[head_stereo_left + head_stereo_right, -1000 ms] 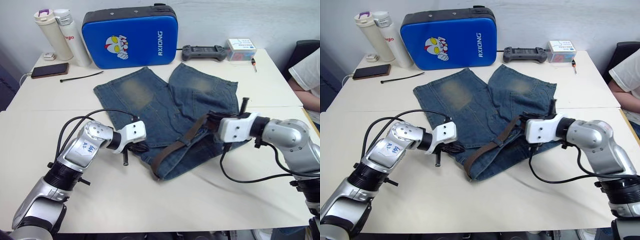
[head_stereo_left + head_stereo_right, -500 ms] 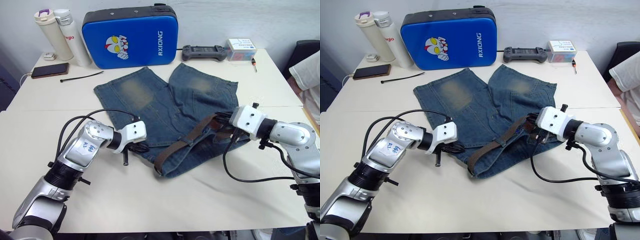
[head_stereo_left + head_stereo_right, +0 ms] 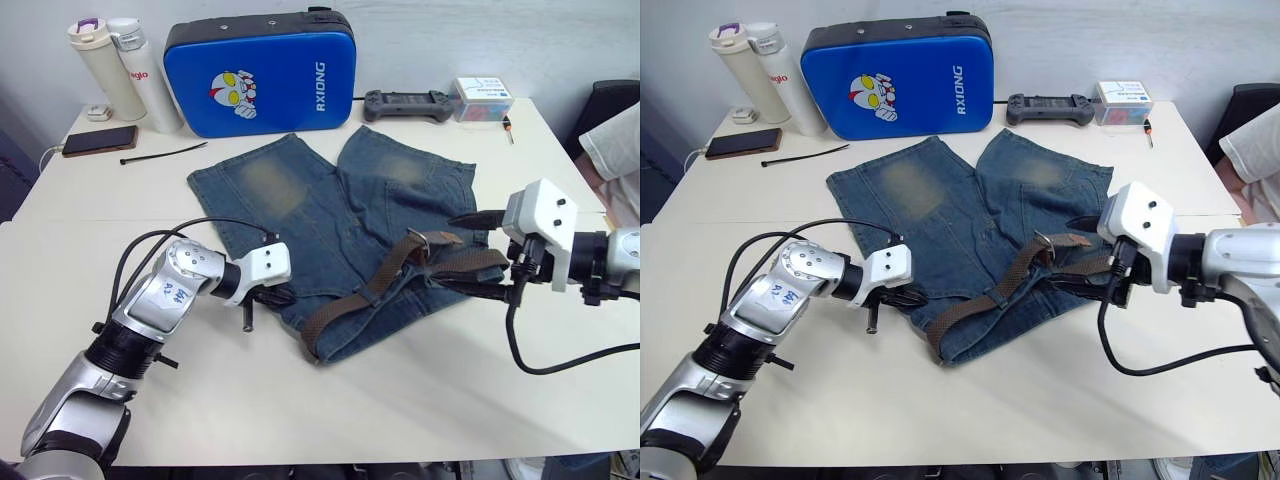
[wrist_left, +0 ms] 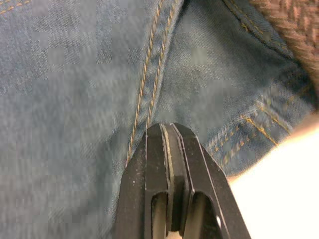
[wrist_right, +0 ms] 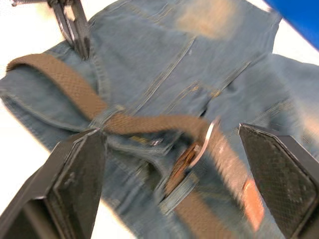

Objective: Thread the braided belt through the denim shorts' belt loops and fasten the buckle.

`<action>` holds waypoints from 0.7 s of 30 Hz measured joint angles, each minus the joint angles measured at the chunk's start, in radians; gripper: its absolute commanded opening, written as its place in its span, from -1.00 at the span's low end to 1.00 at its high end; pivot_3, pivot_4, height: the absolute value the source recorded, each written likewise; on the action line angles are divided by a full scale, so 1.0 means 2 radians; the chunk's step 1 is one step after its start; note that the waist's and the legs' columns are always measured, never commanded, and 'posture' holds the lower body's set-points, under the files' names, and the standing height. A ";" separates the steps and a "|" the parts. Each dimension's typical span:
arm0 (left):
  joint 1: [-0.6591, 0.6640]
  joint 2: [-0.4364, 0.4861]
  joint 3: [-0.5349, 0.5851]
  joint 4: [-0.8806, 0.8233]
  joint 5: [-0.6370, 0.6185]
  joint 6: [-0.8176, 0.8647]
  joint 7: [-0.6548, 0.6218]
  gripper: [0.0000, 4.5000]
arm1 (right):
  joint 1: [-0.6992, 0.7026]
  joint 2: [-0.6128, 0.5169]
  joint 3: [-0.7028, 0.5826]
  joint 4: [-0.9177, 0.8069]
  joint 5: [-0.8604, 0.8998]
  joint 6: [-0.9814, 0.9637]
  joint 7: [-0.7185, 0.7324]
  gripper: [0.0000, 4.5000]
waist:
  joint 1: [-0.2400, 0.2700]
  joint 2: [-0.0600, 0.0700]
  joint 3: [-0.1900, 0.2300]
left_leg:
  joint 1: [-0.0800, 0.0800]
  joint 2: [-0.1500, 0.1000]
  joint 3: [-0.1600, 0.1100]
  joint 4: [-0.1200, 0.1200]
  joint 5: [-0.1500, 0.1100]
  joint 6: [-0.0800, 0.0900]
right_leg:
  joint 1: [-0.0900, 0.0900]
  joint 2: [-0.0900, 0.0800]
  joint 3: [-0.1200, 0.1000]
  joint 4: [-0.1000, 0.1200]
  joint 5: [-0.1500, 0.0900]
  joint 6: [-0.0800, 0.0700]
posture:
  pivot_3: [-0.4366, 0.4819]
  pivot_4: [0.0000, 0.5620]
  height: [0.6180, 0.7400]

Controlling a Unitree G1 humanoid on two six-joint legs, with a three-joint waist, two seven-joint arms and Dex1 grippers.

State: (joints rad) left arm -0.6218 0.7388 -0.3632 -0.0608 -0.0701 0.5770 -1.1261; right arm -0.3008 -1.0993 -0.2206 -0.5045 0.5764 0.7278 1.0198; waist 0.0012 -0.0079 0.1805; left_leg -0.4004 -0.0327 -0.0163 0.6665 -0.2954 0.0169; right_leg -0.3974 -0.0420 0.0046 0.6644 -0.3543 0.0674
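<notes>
The faded blue denim shorts [image 3: 290, 200] lie flat mid-table, waistband towards me. The dark-brown braided belt [image 3: 345, 305] runs along the waistband and passes under a belt loop [image 5: 107, 117]. Its silver buckle [image 3: 428, 238] rests on the denim, and the tan tip [image 5: 251, 194] lies nearer my right arm. My right gripper [image 3: 455, 250] hangs open just right of the buckle, its fingers [image 5: 75, 174] spread wide with nothing between them. At the shorts' left waistband corner my left gripper [image 3: 272, 297] is shut, its fingertips [image 4: 167, 137] pressed onto the denim beside a seam.
At the table's far side stand a blue case [image 3: 258, 75], two bottles [image 3: 125, 70], a phone [image 3: 98, 140], a black cable tie [image 3: 165, 153], a game controller [image 3: 407, 103] and a small box [image 3: 482, 98]. A person sits at the right edge [image 3: 615, 140].
My right gripper has opened, let go of the belt and drawn back to the right. The buckle end now lies on the shorts. The left gripper has not moved.
</notes>
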 measured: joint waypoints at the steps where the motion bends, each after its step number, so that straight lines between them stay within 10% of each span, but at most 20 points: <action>1: 0.001 0.009 0.000 -0.001 0.000 -0.002 -0.006 -1.00 | 0.013 0.000 0.000 -0.006 0.001 0.004 -0.001 0.98 | 0.000 0.000 0.000 | 0.000 0.000 0.000 0.000 0.000 0.000 | 0.000 0.000 0.000 0.000 0.000 0.000 | -0.05 -0.47 1.00; 15: -0.004 0.048 0.099 -0.096 -0.132 0.114 -0.053 -1.00 | 0.020 0.001 -0.012 -0.045 0.043 0.054 -0.023 0.98 | 0.001 0.000 0.000 | -0.001 0.000 0.000 0.000 0.000 0.000 | 0.000 0.000 0.000 0.000 0.000 0.000 | -0.05 -0.47 1.00; 21: -0.011 0.020 0.087 -0.168 -0.178 0.167 -0.022 -0.05 | 0.015 0.001 -0.015 -0.045 0.047 0.062 -0.035 1.00 | 0.000 0.000 0.000 | 0.000 0.000 0.000 0.000 0.000 0.000 | 0.000 0.000 0.000 0.000 0.000 0.000 | -0.05 -0.47 1.00</action>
State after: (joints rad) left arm -0.6430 0.7794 -0.1895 -0.3960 -0.4256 0.9101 -1.1702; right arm -0.2699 -1.0981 -0.2497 -0.5950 0.6711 0.8521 0.9494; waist 0.0020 -0.0079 0.1805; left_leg -0.4012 -0.0327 -0.0167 0.6671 -0.2956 0.0173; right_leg -0.3969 -0.0421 0.0044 0.6640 -0.3540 0.0679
